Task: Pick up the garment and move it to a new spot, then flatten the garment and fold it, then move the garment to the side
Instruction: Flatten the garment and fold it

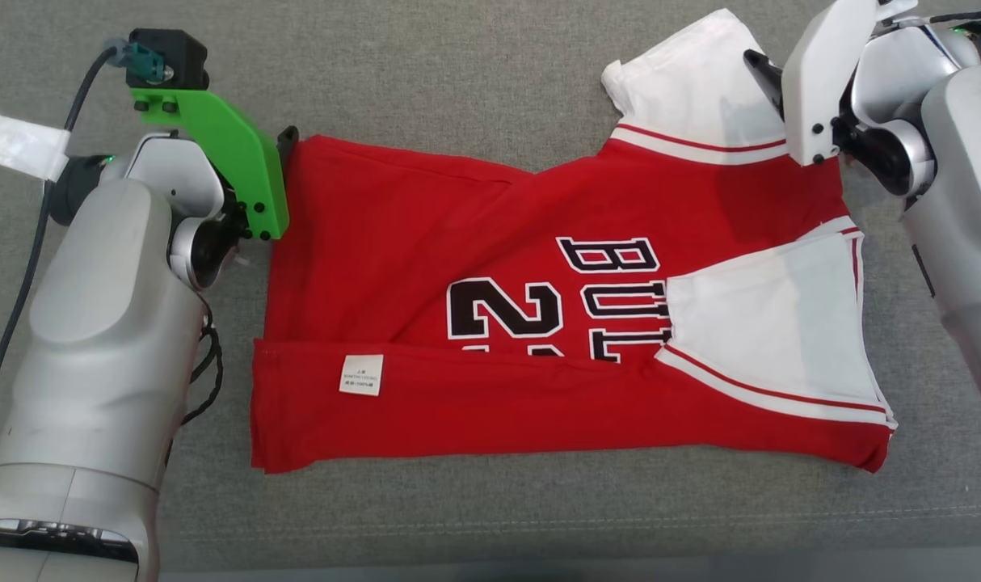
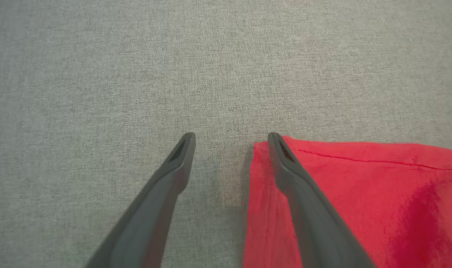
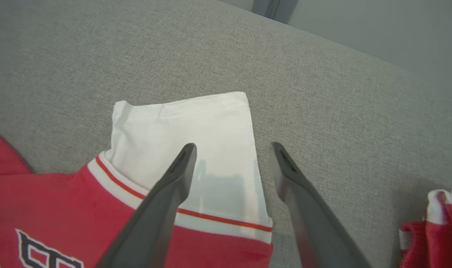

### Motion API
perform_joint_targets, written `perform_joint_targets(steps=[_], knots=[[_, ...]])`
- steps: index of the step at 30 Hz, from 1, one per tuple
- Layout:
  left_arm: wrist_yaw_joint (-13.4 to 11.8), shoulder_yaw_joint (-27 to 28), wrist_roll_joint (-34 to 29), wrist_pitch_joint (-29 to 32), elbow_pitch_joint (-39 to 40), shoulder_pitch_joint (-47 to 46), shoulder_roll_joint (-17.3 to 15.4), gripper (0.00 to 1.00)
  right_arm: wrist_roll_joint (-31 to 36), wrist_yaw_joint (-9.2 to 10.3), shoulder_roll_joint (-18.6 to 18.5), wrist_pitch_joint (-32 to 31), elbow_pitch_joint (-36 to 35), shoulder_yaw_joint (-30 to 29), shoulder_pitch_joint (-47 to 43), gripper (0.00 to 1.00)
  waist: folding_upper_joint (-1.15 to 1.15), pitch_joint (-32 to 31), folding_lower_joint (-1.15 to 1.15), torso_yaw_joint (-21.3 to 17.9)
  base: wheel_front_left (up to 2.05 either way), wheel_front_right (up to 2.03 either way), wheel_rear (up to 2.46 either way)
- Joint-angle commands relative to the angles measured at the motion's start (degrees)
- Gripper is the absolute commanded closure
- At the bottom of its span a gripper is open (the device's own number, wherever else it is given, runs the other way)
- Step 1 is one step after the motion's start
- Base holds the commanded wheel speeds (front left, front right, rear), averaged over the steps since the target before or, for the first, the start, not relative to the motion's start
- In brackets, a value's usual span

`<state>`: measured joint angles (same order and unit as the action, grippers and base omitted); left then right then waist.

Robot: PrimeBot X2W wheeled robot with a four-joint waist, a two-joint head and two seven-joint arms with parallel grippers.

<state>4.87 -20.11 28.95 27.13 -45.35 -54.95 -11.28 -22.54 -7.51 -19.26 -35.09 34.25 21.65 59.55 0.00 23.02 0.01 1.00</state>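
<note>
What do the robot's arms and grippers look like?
Both arms are rounded silver-grey shells. The left arm carries a green bracket with a black camera box and dark cable; the right arm has a white bracket. The left gripper and right gripper each have two long, dark grey, tapering fingers, slotted near the tip.

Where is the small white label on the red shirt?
In the head view, the label sits on the red shirt's folded near strip, toward the robot's left, below-left of the number 2.
</note>
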Motion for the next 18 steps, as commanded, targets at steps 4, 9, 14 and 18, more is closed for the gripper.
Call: perform_joint_targets(steps=[4,9,14,18], knots=[[0.27,-0.05,0.73,-0.55,-1.64,-2.37,0.83,0.00,-0.37,0.04,-1.18,1.99,2.19,0.15,1.37,0.00,0.00,1.91,-0.01,-0.23,0.00,0.00,0.00],[0.73,-0.82,1.11,0.22,-3.21,-3.15,1.56,0.00,-0.48,0.04,-1.69,3.17,4.19,0.16,1.96,0.00,0.00,2.10,-0.01,0.04,0.00,0.00,0.00],[0.98,-1.75,1.23,1.53,-4.38,-3.76,2.02,0.00,-0.11,0.04,-1.84,3.87,5.64,0.03,2.94,0.00,0.00,2.77,-0.01,0.10,0.00,0.00,0.00],[1.20,-2.29,1.96,2.89,-5.23,-3.35,2.95,0.00,0.29,0.04,-2.07,4.38,6.37,-0.14,4.02,0.00,0.00,3.27,-0.01,0.31,0.00,0.00,0.00]])
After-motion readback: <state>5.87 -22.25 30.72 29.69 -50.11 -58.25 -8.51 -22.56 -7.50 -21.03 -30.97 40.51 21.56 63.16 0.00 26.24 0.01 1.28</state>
